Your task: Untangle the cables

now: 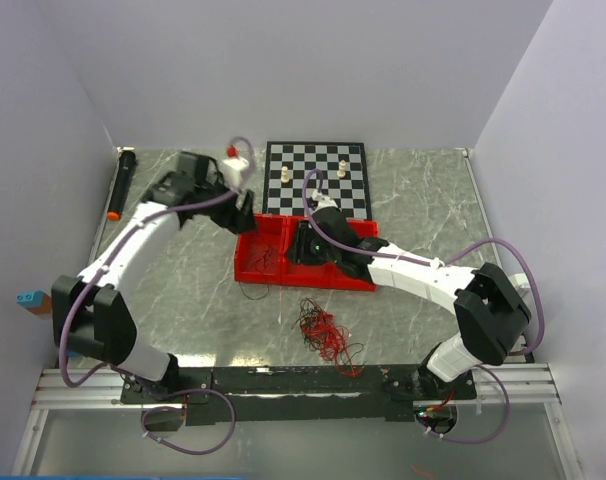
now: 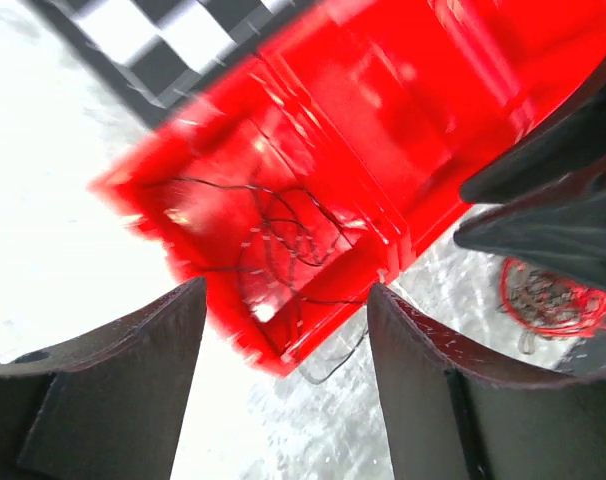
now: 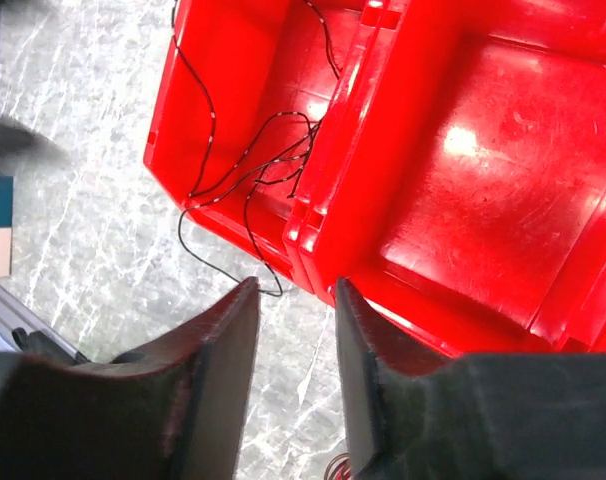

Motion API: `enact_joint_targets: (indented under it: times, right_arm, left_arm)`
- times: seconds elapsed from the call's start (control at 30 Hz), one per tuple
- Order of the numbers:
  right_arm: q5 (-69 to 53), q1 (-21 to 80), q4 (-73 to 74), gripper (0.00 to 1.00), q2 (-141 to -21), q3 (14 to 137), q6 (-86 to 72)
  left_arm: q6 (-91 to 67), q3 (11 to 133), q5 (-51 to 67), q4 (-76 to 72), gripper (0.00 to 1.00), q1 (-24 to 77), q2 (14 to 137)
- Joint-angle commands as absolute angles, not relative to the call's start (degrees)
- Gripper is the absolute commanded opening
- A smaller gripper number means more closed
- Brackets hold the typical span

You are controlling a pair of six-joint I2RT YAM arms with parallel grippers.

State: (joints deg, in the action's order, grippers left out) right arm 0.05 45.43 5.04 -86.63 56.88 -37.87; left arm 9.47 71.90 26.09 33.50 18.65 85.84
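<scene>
A fist-sized bundle of thin red and dark cables [image 1: 325, 335] lies on the marble table in front of the red tray [image 1: 283, 278]. It shows at the right edge of the left wrist view [image 2: 558, 300]. One loose thin dark wire [image 1: 259, 262] lies in the tray's left compartment [image 2: 283, 235] [image 3: 253, 170], and a loop of it hangs over the near rim onto the table. My left gripper [image 1: 245, 207] [image 2: 286, 290] is open and empty above the tray's left corner. My right gripper [image 1: 305, 245] [image 3: 296, 285] is open and empty over the tray's near rim.
A chessboard [image 1: 328, 192] with a few pieces lies behind the tray. A black marker with an orange tip [image 1: 121, 185] lies at the far left. A white object with a red ball [image 1: 238, 160] is part of the left arm. A blue block [image 1: 28, 298] is at the left edge.
</scene>
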Motion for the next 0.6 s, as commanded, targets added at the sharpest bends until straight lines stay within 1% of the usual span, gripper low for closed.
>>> enact_joint_targets:
  times: [0.0,0.13,0.33,0.57]
  right_arm:
    - [-0.3,48.8,2.0,0.50,-83.2,55.5,-34.1]
    - [1.3,54.0,3.7,0.59,-85.3,55.8,-32.3]
    - [0.4,56.3,0.7,0.59,-92.4,55.3,-33.8]
    - [-0.1,57.0,1.8,0.57,-102.5,61.3,-34.8]
  left_arm:
    - [8.4,79.9,35.1,42.3,0.71,9.3,83.5]
    - [11.1,83.1,37.3,48.6,0.73,0.5,84.5]
    - [14.8,81.5,40.0,52.9,0.75,-8.2,83.9]
    - [16.4,76.9,38.2,52.5,0.75,-10.1,80.8]
